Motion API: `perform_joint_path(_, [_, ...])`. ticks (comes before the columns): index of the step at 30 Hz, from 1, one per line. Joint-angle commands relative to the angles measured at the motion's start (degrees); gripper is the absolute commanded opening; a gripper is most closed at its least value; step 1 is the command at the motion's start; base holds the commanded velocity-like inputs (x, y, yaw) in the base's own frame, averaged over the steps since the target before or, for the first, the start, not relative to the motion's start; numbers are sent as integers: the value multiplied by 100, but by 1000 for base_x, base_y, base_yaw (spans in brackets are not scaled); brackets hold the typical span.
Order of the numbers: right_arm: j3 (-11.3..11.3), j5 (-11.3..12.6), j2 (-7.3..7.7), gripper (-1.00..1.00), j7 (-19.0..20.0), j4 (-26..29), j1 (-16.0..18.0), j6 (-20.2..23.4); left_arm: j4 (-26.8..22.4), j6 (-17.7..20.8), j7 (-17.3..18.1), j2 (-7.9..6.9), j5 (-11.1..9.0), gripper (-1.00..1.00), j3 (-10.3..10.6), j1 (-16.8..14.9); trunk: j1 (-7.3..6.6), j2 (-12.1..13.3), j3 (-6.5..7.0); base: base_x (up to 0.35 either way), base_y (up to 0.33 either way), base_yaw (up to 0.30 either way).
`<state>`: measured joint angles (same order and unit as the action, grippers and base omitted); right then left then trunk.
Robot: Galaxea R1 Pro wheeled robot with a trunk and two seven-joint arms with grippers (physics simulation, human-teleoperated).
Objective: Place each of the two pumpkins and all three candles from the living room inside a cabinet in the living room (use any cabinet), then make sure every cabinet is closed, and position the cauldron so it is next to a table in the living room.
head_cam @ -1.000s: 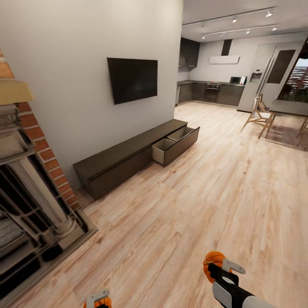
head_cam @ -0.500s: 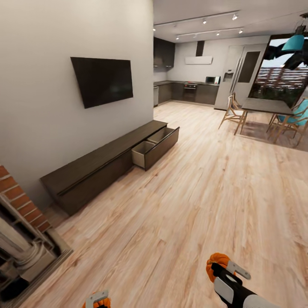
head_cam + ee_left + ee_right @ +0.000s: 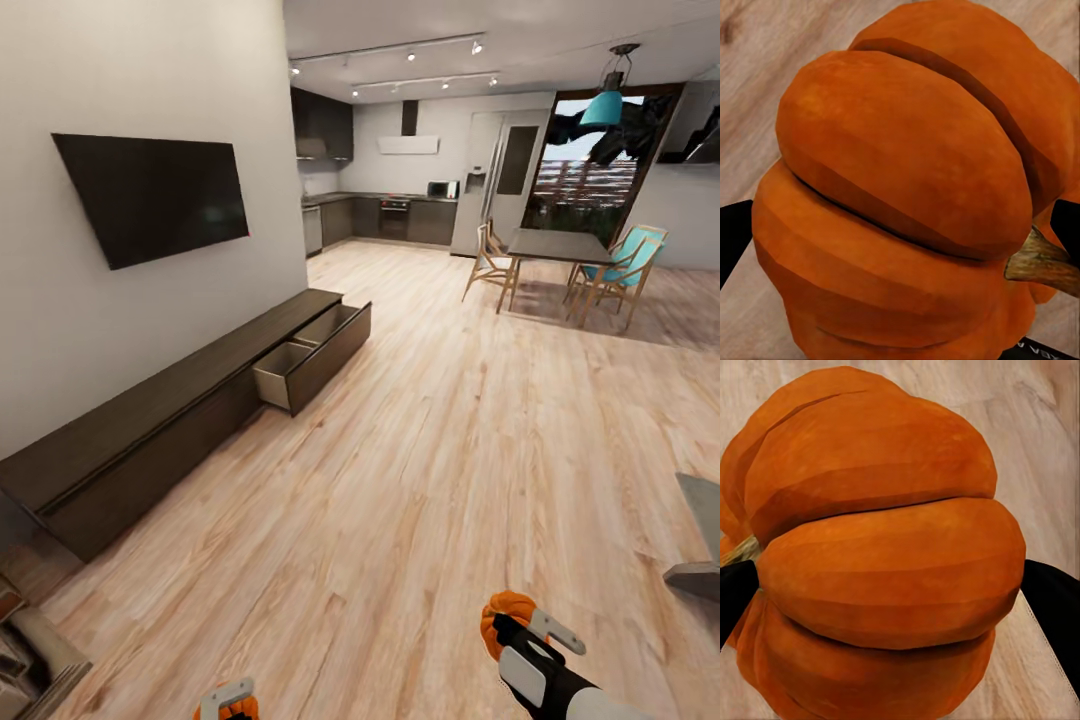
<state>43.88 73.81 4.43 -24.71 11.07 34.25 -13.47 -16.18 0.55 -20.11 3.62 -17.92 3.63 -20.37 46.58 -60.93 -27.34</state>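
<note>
Plank floor (image 3: 450, 470), open-drawered cabinet (image 3: 180, 400)

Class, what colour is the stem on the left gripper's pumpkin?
Brown, on the orange pumpkin; clearest in the left wrist view.

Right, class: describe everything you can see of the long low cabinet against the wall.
The cabinet is a long, low unit of dark brown wood with flat, handle-less fronts. It stands on the light wooden floor against the white wall, below the wall-mounted television. At its far end one drawer is pulled out, showing two pale beige compartments that look empty. The other fronts appear closed.
</note>
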Motion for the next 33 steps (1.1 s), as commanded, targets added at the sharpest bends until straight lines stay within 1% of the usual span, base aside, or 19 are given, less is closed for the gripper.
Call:
perform_joint_path(1, [50, 37, 5, -100, -26, 13, 3, -24, -8, 6, -37, -2, -34, -100, 41, -2, 3, -3, -3, 303, -168, -278])
perform_joint_path(11, [46, 42, 14, -100, -32, 45, 3, -32, -8, 2, -37, 6, -28, -100, 41, -2, 3, -3, 25, 303, -178, -263])
perform_joint_path(18, [-25, 47, 14, -100, -26, 53, 3, -27, -8, 1, -37, 7, -33, -100, 41, -2, 3, -3, 46, 303, -177, -272])
perform_joint_path(23, [-29, 46, 13, -100, -26, 53, 3, -32, -8, -1, -37, 7, -36, -100, 41, -2, 3, -3, 62, 312, -87, -274])
perform_joint_path(26, [-29, 46, 14, -100, -33, 53, 3, -29, -8, -2, -37, 7, -36, -100, 41, -2, 3, -3, 67, 319, -9, -109])
perform_joint_path(33, [-20, 39, 6, -100, -24, 54, 3, -37, -8, -1, -37, 7, -37, -100, 41, -2, 3, -3, 69, 320, -1, -15])
